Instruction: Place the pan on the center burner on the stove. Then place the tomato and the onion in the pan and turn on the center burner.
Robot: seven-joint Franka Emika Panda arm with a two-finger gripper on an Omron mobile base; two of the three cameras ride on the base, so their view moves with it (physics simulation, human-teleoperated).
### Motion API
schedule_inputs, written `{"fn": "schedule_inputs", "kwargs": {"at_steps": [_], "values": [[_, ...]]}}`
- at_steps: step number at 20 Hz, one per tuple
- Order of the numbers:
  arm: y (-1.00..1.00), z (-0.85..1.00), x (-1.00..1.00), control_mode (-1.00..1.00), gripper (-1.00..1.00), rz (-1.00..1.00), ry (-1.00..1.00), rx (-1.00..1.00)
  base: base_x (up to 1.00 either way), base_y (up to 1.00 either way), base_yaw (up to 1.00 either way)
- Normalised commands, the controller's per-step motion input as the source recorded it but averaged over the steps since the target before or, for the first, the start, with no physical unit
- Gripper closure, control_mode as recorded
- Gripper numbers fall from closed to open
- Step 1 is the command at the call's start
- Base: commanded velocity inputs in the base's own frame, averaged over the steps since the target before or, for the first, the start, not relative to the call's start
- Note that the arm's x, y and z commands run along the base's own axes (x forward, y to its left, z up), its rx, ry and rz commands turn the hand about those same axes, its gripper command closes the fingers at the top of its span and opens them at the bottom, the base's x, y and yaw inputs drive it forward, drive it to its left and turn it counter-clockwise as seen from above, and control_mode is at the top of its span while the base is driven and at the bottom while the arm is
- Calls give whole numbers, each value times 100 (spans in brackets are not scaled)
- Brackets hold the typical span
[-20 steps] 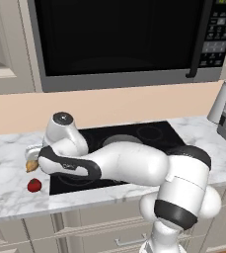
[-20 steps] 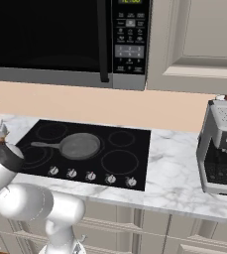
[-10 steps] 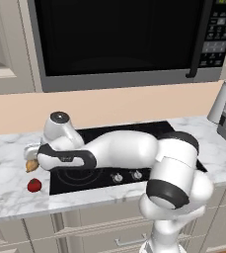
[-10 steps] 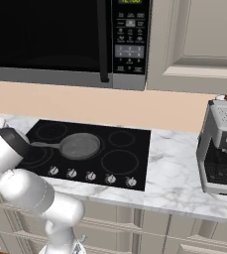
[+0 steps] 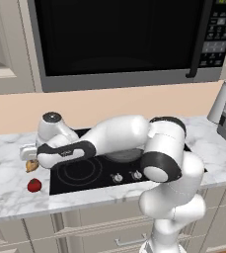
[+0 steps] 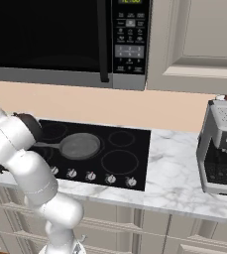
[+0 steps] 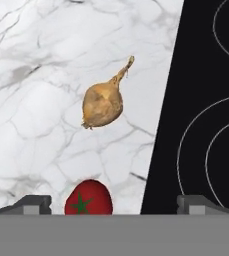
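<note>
The dark pan lies on the stove over the center burner, its thin handle pointing left. On the marble counter left of the stove lie the golden-brown onion and, nearer the front edge, the red tomato. My gripper hangs open above the two, looking down on them. The tomato lies between the fingertips in the hand view, the onion farther out. Nothing is held. My arm hides most of the pan in the left base view.
A row of silver knobs runs along the stove's front edge. A black microwave hangs above the stove. A coffee machine stands on the counter at the far right. Bare marble surrounds the onion and tomato.
The arm's elbow has swung up and to the left in the left base view. The hand has stayed over the onion and tomato, shifting only slightly. The jaws remain open.
</note>
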Motion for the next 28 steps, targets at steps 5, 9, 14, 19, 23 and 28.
{"fn": "schedule_inputs", "kwargs": {"at_steps": [5,9,14,19,23,28], "values": [[18,-11,23,-100,-100,-3,3,-5,0,0,0],[22,-15,19,-100,-100,-3,4,-6,0,0,0],[26,-8,16,-100,-100,-4,4,-5,0,0,0],[24,-2,16,-100,-100,-5,3,-4,0,0,0],[4,-8,11,-100,-100,-6,0,-3,0,0,0],[0,-9,7,-100,-100,-7,0,-3,0,0,0]]}}
